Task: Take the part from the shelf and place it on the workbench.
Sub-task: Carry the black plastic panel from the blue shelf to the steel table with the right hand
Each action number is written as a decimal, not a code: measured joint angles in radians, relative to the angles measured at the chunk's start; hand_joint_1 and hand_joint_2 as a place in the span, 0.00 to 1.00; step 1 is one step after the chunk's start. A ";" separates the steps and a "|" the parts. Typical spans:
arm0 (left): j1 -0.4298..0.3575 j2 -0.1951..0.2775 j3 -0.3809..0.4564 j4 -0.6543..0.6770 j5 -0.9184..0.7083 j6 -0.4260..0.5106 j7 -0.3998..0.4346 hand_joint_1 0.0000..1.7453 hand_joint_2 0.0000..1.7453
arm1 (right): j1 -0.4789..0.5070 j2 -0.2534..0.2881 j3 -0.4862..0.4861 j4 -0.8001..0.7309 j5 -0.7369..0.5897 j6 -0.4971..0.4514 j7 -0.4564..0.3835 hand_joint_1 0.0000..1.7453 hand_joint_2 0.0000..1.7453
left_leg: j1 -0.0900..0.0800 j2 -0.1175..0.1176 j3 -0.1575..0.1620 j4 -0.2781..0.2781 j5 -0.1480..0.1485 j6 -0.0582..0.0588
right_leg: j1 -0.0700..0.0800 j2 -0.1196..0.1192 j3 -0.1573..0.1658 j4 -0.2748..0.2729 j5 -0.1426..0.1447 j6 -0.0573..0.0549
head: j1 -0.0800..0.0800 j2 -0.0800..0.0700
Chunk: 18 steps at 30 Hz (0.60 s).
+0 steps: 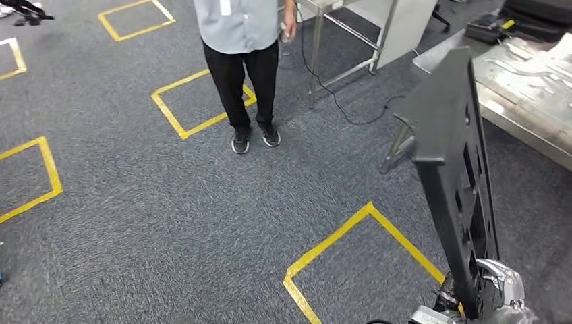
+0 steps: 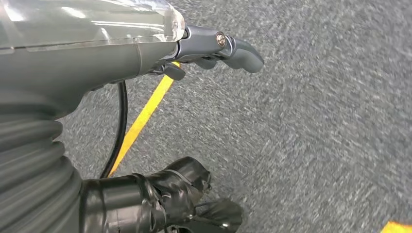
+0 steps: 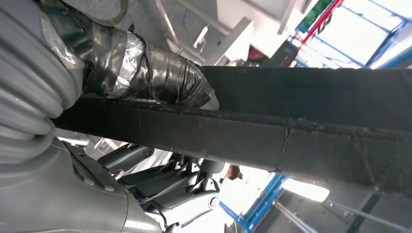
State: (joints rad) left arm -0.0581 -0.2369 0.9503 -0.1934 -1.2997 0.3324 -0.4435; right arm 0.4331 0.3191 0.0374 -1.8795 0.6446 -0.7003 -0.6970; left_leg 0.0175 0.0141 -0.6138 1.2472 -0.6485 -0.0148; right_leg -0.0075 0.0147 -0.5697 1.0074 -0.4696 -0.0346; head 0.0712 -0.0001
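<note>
Above our right hand (image 1: 496,297) we are carrying the part (image 1: 453,182), a long black plate with cut-outs, standing nearly upright out of the grip. From the right wrist view the taped fingers (image 3: 145,68) are wrapping over its edge (image 3: 272,141) and pressing it against the palm. So the first half looks done: the part is off the shelf and in hand. Beyond the part's far end, the workbench (image 1: 533,101) is lying well apart from our fingers, with pale pieces on its top; we judge that the walk over and the setting down are both still ahead. Out past our fingers a person (image 1: 246,67) is standing on the carpet (image 1: 168,223) among yellow tape squares (image 1: 364,243). Our left hand (image 2: 194,53) is hanging over the carpet, holding nothing, its fingers (image 2: 243,51) stretched out loosely. We are finding no readable brand, label or writing anywhere.
</note>
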 joint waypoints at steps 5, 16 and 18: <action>0.005 0.004 0.000 0.000 0.006 -0.007 -0.019 0.00 1.00 | 0.000 0.000 0.000 0.001 0.002 0.000 0.000 1.00 1.00 | 0.004 -0.043 0.031 -0.138 0.129 0.005 | 0.000 0.069 0.002 0.018 -0.011 0.008 | 0.000 0.000; 0.003 0.003 0.001 0.000 0.017 -0.027 -0.054 0.00 1.00 | -0.005 -0.003 -0.001 0.003 0.007 0.000 0.000 1.00 1.00 | 0.005 0.015 0.074 -0.242 0.153 0.051 | -0.008 -0.005 -0.146 0.288 -0.133 0.062 | 0.005 0.000; 0.002 0.003 0.001 0.000 0.018 -0.028 -0.054 0.00 1.00 | -0.004 -0.004 -0.002 0.005 0.008 0.000 0.000 1.00 1.00 | 0.004 0.040 0.079 -0.241 0.148 0.049 | -0.009 -0.013 -0.132 0.259 -0.096 0.063 | 0.005 0.000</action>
State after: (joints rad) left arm -0.0561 -0.2342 0.9514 -0.1934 -1.2818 0.3046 -0.4976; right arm 0.4292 0.3150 0.0359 -1.8747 0.6523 -0.7004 -0.6970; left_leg 0.0218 0.0542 -0.5349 1.0059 -0.5006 0.0340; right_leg -0.0165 0.0014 -0.7015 1.2661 -0.5653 0.0281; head 0.0758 -0.0002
